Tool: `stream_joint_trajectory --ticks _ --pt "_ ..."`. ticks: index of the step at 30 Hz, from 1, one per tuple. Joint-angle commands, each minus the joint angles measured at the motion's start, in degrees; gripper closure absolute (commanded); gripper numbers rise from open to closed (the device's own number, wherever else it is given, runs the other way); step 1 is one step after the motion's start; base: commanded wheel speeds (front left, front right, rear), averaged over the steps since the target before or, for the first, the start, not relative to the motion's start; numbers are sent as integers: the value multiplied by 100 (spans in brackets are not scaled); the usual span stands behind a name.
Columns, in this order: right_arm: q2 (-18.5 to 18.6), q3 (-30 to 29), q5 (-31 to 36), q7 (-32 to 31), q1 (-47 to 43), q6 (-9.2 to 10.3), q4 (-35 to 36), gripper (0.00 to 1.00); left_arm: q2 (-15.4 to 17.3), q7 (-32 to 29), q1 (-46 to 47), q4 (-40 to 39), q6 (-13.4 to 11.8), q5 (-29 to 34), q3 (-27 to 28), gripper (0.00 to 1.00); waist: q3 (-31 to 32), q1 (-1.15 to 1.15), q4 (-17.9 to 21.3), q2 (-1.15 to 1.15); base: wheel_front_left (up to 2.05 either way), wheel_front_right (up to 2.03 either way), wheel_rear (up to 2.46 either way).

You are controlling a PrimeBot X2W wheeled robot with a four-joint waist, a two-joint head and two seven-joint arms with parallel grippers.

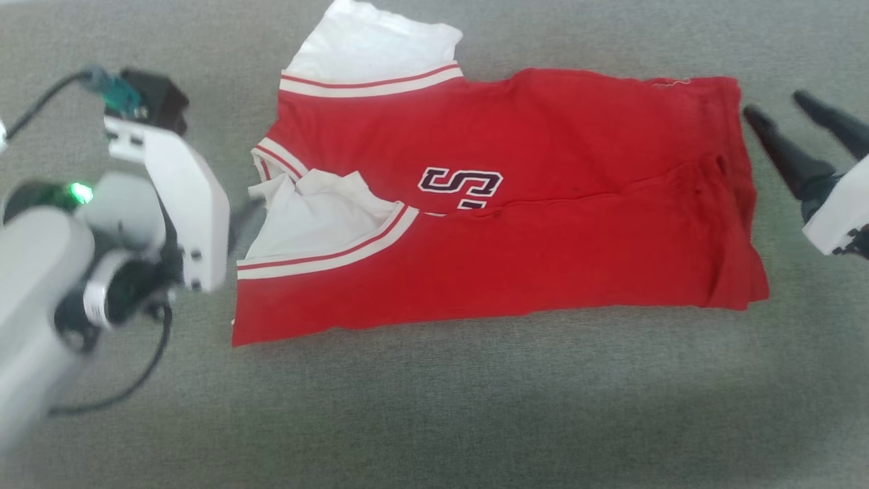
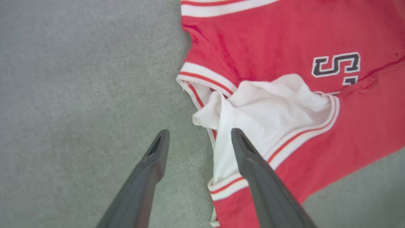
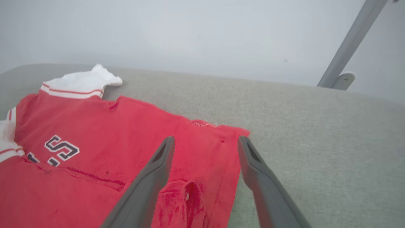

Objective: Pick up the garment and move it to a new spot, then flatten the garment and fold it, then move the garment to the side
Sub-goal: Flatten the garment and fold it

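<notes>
The jersey (image 1: pixel 516 272) lies flat in the middle of the grey padded worktop (image 1: pixel 434 407). Its near half is folded lengthwise over the far half, so the lettering is half covered. We find the left gripper (image 2: pixel 197 136) at the collar end and the right gripper (image 3: pixel 205 141) at the hem end. Both are spread wide and empty, probably positioned for a crosswise fold.
</notes>
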State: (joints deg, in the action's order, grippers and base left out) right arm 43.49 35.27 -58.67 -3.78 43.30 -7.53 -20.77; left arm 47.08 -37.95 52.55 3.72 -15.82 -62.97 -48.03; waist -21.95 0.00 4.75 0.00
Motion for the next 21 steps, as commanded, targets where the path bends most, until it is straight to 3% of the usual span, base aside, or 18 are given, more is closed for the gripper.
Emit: stream_joint_trajectory --ticks 1,8,14,18,21 --pt "-69 -119 121 174 -108 7 -27 0 50 -59 -155 -179 -137 -69 22 0 37 0 36 0 0 0 0" --pt "-503 -1175 824 888 -667 8 -33 0 481 -388 -840 -1193 -1095 -315 -22 0 102 0 202 0 0 0 0" --pt "-1014 -2076 1317 872 -1315 7 326 0 709 -603 -1272 -1533 -1756 -384 -105 0 109 0 390 0 0 0 0" --pt "-1375 -2540 1583 560 -1738 7 679 0 700 -521 -1420 -1413 -2035 -363 -86 0 57 0 506 0 0 0 0" --pt "-1694 -2844 1775 45 -2070 7 1023 0 530 -412 -1559 -1092 -2029 -467 -89 0 -11 0 587 0 0 0 0"
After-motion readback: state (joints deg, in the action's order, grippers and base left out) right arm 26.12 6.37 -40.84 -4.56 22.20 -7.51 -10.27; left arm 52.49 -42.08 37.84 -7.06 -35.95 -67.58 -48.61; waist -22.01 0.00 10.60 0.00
